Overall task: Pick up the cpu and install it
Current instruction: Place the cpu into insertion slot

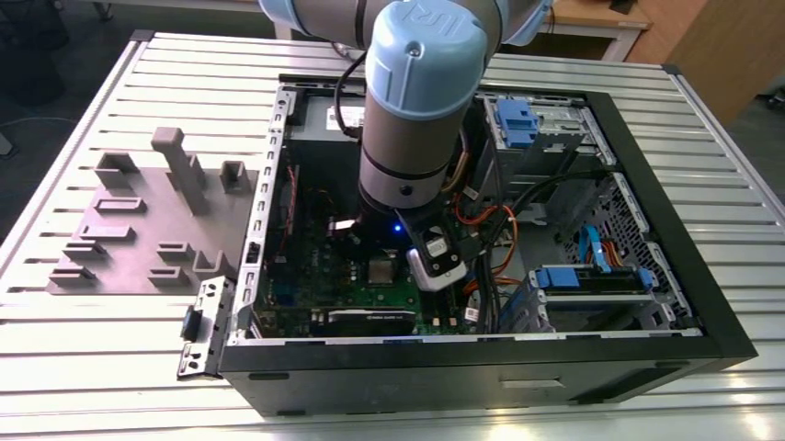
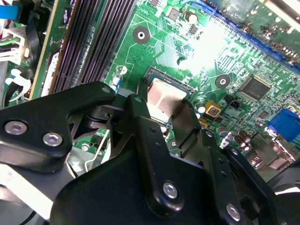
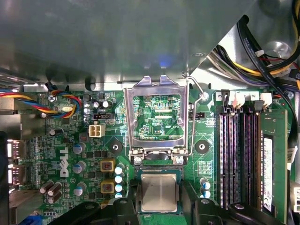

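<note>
My gripper (image 2: 163, 110) is part open around the cpu (image 3: 159, 192), a finger at each side; the chip is down at the open socket; the retention frame (image 3: 157, 117) stands lifted, unlatched; whether it is seated, I cannot judge.

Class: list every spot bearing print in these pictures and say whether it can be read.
White lettering on the green motherboard: a maker's mark, left unquoted; fine print too small.
Sticker on the green memory stick: too small.
Raised mark on the arm's pale blue cap: a logo, left unquoted.
Silver-grey square cpu: no print seen.
</note>
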Robot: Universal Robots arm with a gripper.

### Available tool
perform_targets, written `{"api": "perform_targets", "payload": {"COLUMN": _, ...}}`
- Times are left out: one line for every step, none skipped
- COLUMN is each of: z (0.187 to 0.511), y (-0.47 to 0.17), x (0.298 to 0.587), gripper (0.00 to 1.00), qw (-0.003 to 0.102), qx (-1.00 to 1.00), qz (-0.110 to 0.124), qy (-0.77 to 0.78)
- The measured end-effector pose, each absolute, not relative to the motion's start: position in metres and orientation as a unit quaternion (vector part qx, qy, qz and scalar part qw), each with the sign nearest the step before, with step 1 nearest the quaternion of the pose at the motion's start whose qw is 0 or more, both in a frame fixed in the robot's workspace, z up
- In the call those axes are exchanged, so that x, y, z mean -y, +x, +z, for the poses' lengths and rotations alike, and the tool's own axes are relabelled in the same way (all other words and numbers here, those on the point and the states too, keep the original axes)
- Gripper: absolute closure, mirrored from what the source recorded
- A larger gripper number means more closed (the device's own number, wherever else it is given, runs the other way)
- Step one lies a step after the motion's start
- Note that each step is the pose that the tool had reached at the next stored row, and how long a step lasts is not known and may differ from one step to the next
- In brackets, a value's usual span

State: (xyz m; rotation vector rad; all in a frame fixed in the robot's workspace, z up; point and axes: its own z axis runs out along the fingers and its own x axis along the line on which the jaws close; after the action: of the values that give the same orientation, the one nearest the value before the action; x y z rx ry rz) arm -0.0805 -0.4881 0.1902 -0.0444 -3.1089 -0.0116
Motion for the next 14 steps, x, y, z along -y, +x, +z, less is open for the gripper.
{"api": "perform_targets", "payload": {"z": 0.1903, "y": -0.0805, "x": 0.4881, "gripper": 0.51, "qw": 0.016, "qx": 1.000, "qz": -0.004, "qy": -0.014}}
{"api": "perform_targets", "payload": {"z": 0.1903, "y": -0.0805, "x": 0.4881, "gripper": 0.51, "qw": 0.016, "qx": 1.000, "qz": -0.004, "qy": -0.014}}
{"api": "perform_targets", "payload": {"z": 0.1903, "y": -0.0805, "x": 0.4881, "gripper": 0.51, "qw": 0.016, "qx": 1.000, "qz": -0.004, "qy": -0.014}}
{"api": "perform_targets", "payload": {"z": 0.1902, "y": -0.0805, "x": 0.4881, "gripper": 0.51, "qw": 0.016, "qx": 1.000, "qz": -0.004, "qy": -0.014}}
{"api": "perform_targets", "payload": {"z": 0.1902, "y": -0.0804, "x": 0.4881, "gripper": 0.51, "qw": 0.016, "qx": 1.000, "qz": -0.004, "qy": -0.014}}
{"api": "perform_targets", "payload": {"z": 0.1902, "y": -0.0804, "x": 0.4881, "gripper": 0.51, "qw": 0.016, "qx": 1.000, "qz": -0.004, "qy": -0.014}}
{"api": "perform_targets", "payload": {"z": 0.1903, "y": -0.0805, "x": 0.4881, "gripper": 0.51, "qw": 0.016, "qx": 1.000, "qz": -0.004, "qy": -0.014}}
{"api": "perform_targets", "payload": {"z": 0.1905, "y": -0.0805, "x": 0.4881, "gripper": 0.51, "qw": 0.016, "qx": 1.000, "qz": -0.004, "qy": -0.014}}
{"api": "perform_targets", "payload": {"z": 0.1910, "y": -0.0805, "x": 0.4881, "gripper": 0.44, "qw": 0.016, "qx": 1.000, "qz": -0.004, "qy": -0.014}}
{"api": "perform_targets", "payload": {"z": 0.1920, "y": -0.0805, "x": 0.4882, "gripper": 0.44, "qw": 0.016, "qx": 1.000, "qz": -0.004, "qy": -0.014}}
{"api": "perform_targets", "payload": {"z": 0.1936, "y": -0.0805, "x": 0.4881, "gripper": 0.44, "qw": 0.016, "qx": 1.000, "qz": -0.004, "qy": -0.014}}
{"api": "perform_targets", "payload": {"z": 0.1955, "y": -0.0805, "x": 0.4881, "gripper": 0.44, "qw": 0.016, "qx": 1.000, "qz": -0.004, "qy": -0.014}}
{"api": "perform_targets", "payload": {"z": 0.1974, "y": -0.0805, "x": 0.4881, "gripper": 0.44, "qw": 0.016, "qx": 1.000, "qz": -0.004, "qy": -0.014}}
{"api": "perform_targets", "payload": {"z": 0.1993, "y": -0.0805, "x": 0.4881, "gripper": 0.44, "qw": 0.016, "qx": 1.000, "qz": -0.004, "qy": -0.014}}
